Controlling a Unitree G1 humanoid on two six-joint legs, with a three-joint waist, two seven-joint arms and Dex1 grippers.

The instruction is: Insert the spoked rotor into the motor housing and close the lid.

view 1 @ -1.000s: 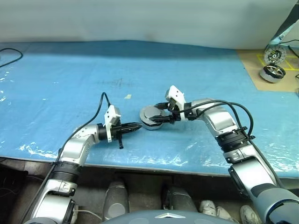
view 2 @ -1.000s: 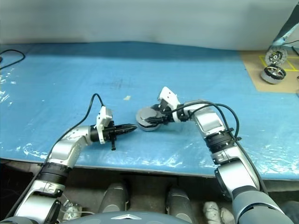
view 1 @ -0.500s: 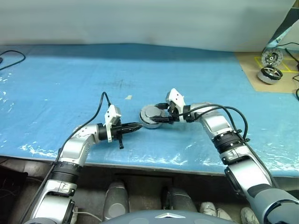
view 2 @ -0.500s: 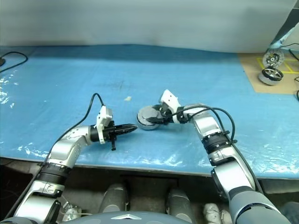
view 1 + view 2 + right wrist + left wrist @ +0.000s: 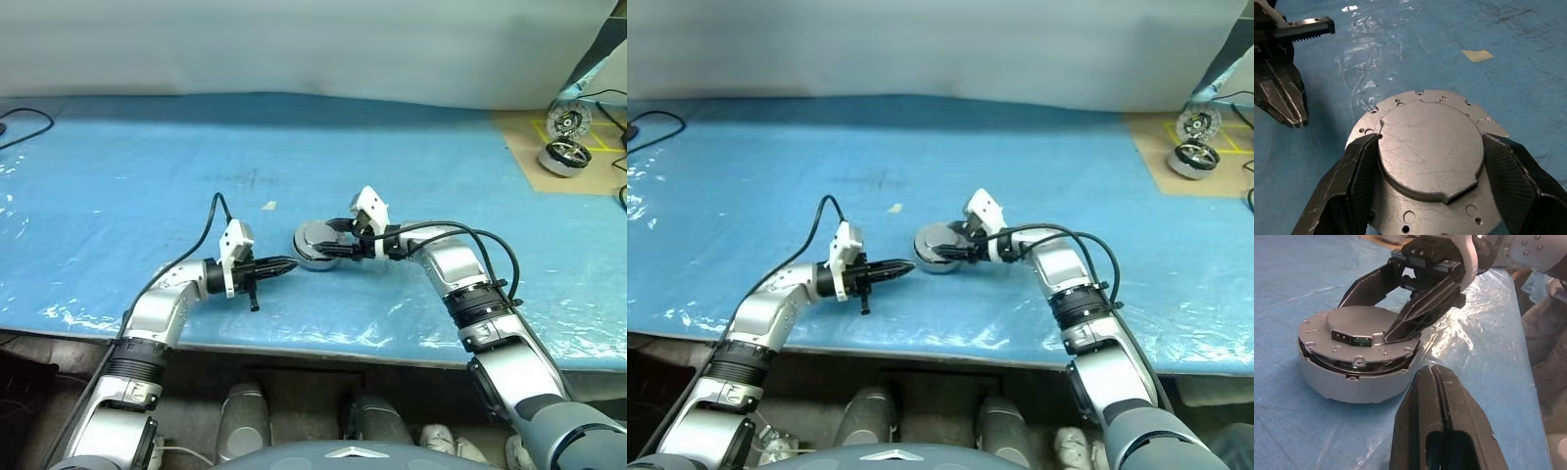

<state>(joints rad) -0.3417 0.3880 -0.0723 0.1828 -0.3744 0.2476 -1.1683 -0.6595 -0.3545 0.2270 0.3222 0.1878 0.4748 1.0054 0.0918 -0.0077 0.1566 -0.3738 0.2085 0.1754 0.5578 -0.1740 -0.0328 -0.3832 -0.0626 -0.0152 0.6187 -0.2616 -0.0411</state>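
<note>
The motor housing [image 5: 1352, 387] is a squat silver cylinder on the blue sheet, also seen from above [image 5: 313, 259]. The lid [image 5: 1430, 147] lies flat on top of it, with a raised round plate in its middle. My right gripper [image 5: 1430, 142] reaches in from the right, its fingers [image 5: 1359, 171] pressed against opposite sides of that raised plate. From the other side, my left gripper [image 5: 291, 264] is shut with nothing in it and points level at the housing, a short gap away. A spoked rotor is visible at the far right.
A tan board [image 5: 529, 132] at the far right carries a silver-and-black motor [image 5: 556, 157] and an upright disc [image 5: 568, 119]. A black cable [image 5: 20, 119] lies at the far left. A small tan scrap [image 5: 269, 205] sits just behind the housing. The table's front edge runs below both arms.
The head view has shifted a little. My right arm has drawn its elbow slightly inward while its gripper stays on the lid. The left arm and the housing are unchanged.
</note>
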